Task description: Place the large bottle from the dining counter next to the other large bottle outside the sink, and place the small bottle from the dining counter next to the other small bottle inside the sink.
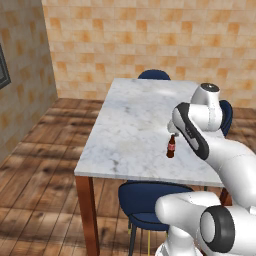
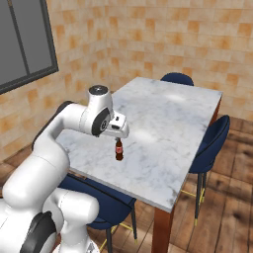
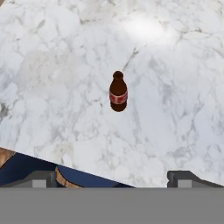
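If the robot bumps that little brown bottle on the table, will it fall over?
Probably yes. The small bottle stands upright on a narrow base with a long thin neck, so a sideways nudge could tip it. It is round, so once down it may roll across the smooth dining counter. It looks stiff, maybe slippery.

Small bottle [image 3: 118, 92], dark brown with red label; dining counter [image 1: 135, 120], white-grey veined marble on reddish-brown legs; chairs [image 2: 213, 141], navy blue.

White arm bent forward, wrist turned downward, claw [image 3: 112, 178] wide open, empty, fingertips [image 3: 183, 178] well apart.
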Robot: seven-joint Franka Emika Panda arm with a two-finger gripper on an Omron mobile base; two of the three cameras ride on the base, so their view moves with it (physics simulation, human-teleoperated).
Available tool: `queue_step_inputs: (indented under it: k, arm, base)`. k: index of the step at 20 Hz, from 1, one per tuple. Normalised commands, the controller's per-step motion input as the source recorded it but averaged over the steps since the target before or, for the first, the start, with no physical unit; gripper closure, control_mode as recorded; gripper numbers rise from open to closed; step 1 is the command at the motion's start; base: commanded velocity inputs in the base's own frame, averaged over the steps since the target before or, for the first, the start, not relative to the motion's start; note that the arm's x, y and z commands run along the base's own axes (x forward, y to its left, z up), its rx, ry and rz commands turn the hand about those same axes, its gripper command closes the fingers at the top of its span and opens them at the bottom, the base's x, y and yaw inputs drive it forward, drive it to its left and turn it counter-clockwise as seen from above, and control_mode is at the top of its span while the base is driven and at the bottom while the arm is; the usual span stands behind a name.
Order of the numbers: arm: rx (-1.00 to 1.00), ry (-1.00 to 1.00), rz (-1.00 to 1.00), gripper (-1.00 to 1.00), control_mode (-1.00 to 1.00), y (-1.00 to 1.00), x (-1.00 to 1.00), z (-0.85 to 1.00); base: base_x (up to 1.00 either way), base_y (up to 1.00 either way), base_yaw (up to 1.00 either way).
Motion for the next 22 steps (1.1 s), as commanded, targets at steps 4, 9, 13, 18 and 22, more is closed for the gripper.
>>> queue_step_inputs:
  k: [4,9,13,18,22]
  arm:
    - [0.0,-0.01,0.0,-1.0,-1.0,-0.01,0.08,-0.12]
    - [0.0,-0.01,0.0,-1.0,-1.0,-0.04,0.17,-0.18]
    - [0.0,-0.01,0.0,-1.0,-1.0,-0.11,0.2,-0.22]
    - [-0.01,-0.03,0.0,-1.0,-1.0,-0.04,0.11,-0.1]
    - [-0.02,-0.04,0.0,-1.0,-1.0,0.0,0.07,0.0]
  base:
    - [0.0,0.0,0.0]
    - [0.0,0.0,0.0]
    - [0.0,0.0,0.0]
    - [0.0,0.0,0.0]
    - [0.0,0.0,0.0]
